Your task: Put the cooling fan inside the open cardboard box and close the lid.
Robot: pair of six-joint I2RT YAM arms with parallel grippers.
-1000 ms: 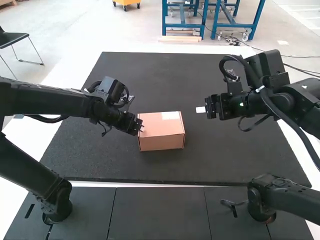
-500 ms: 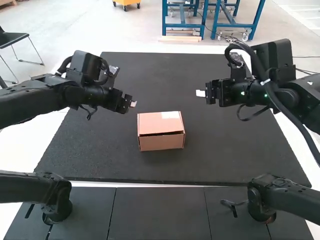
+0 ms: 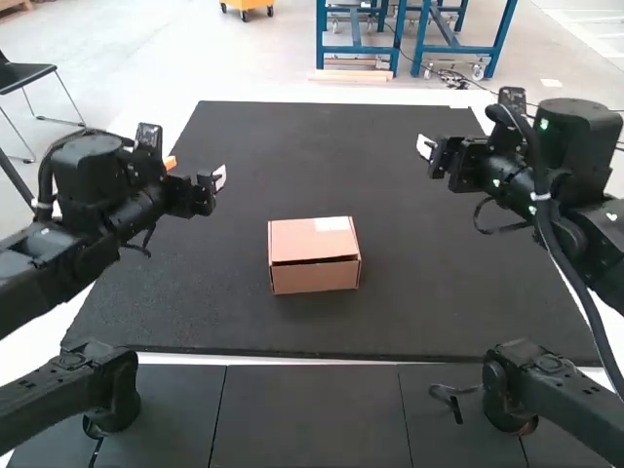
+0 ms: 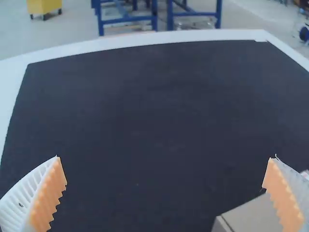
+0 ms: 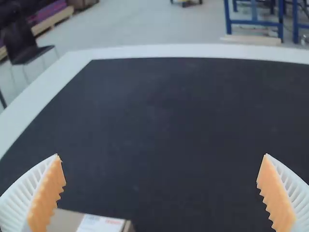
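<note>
Withdrawn from the shut box (image 3: 314, 255), left pincer (image 3: 216, 179) and right pincer (image 3: 425, 148) both stand wide and empty; its unheld lid (image 3: 312, 230) could spring open.

Matte black all over here: the left arm (image 3: 83, 200) and right arm (image 3: 570, 161) are thick rounded tubes with bulky drum-shaped joints, each on a rounded black base (image 3: 97, 382). Black cables (image 3: 549, 249) loop off the right arm's wrist housing and run along its side, a small green light (image 3: 543, 125) glows on top of it, and an orange finger pad shows by the left arm's wrist. Up close, the left gripper (image 3: 216, 181) and right gripper (image 3: 427, 153) have white ribbed fingers (image 5: 19, 198) faced with saw-toothed orange pads (image 5: 275, 198).
</note>
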